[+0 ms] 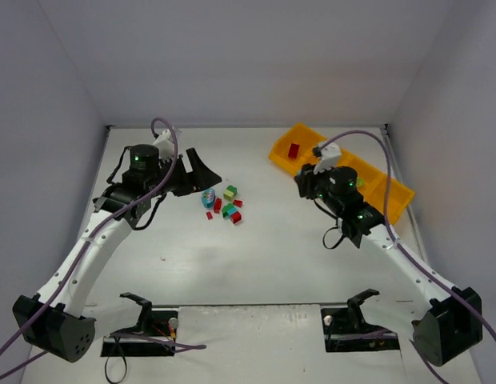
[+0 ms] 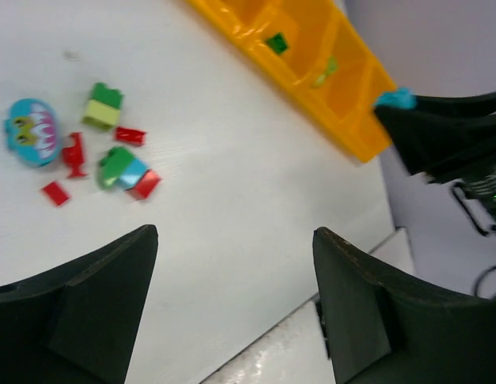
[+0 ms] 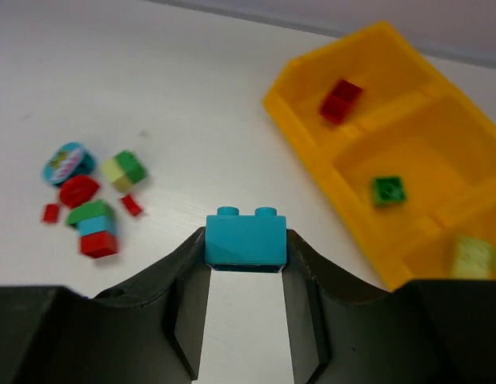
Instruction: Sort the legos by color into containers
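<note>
My right gripper [image 3: 245, 240] is clamped on a teal brick [image 3: 245, 228], held beside the tray [image 3: 304, 152], whose long axis runs from far-left to near-right. A red brick [image 3: 341, 99], a green brick [image 3: 389, 190] and a pale brick [image 3: 472, 256] sit in successive compartments, so I judge teal belongs in the end compartment [image 2: 354, 112], further right of the grip. My left gripper [image 2: 234, 236] hangs open near the pile [image 2: 124, 168].

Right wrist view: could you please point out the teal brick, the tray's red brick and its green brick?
teal brick [image 3: 245, 238]: right wrist view, middle of its front face.
red brick [image 3: 340, 100]: right wrist view, its top face.
green brick [image 3: 389, 190]: right wrist view, its studded top.
</note>
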`<state>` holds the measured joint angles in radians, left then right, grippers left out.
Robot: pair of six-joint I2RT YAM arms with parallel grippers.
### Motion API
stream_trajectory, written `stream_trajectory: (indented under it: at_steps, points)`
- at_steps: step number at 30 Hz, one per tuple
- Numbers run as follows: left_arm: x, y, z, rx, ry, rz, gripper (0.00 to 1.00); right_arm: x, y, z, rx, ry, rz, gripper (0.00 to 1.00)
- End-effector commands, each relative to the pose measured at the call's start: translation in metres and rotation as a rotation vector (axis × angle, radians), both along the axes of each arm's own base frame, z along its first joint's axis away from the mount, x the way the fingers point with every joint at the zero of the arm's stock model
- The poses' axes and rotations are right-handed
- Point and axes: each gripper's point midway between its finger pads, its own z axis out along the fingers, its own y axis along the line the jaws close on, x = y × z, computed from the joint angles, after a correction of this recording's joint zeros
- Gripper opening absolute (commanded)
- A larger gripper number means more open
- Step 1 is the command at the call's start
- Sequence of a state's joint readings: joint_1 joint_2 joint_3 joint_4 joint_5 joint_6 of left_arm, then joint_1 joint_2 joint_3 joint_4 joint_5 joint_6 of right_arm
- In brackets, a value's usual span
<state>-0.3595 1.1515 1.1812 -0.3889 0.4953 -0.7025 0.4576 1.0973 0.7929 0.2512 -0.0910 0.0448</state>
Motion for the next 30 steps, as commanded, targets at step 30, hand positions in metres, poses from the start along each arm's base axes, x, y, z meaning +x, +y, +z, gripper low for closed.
stream_trajectory:
  at_steps: [30]
  points:
    - [-0.003, 0.107, -0.067, 0.403, -0.267, 0.355, 0.72, -0.001, -0.288, -0.101, 0.258, 0.41, -1.184, 0.05]
